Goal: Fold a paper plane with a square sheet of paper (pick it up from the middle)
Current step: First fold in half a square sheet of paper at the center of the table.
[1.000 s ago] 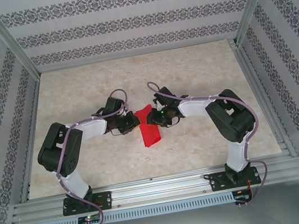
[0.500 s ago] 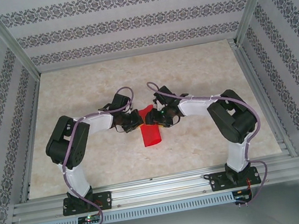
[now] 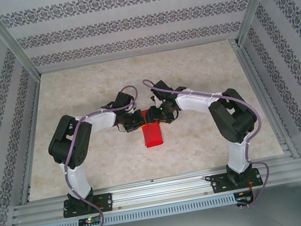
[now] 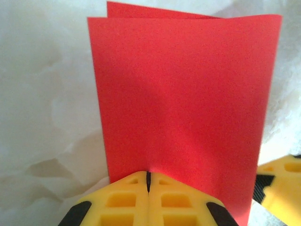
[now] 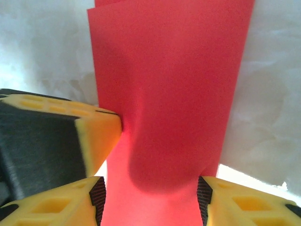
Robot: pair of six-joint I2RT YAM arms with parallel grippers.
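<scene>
The surface (image 3: 78, 90) is pale and looks like marble. It sits inside a metal frame, and walls (image 3: 125, 25) with rows of small dark patterns stand around it.

The sheet of paper (image 3: 153, 134) lies near the middle of the surface, between the two arms. It is bright red and plain, with no marks. From above it looks like a short, narrow strip. Its far end is under the two tools and its near end points toward the arm bases.

Seen from the left wrist, the sheet of paper (image 4: 183, 94) is folded over. It has two layers, and the back layer peeks out a little along the far edge. The edges are straight and the corners are sharp.

The left tool (image 4: 148, 197) is clenched. Its two yellow fingers press tight together, and the edge of the paper goes right into the line where they meet, so it is pinching the paper. From above, the left tool (image 3: 134, 121) is at the far left part of the sheet.

The right tool (image 5: 150, 197) is released. Its two yellow fingers stand apart, one on each side, and the red paper runs through the gap between them. Here the sheet of paper (image 5: 174, 84) bends a bit and has a soft shadowed dip close to the fingers. From above, the right tool (image 3: 156, 115) is just beside the left one.
</scene>
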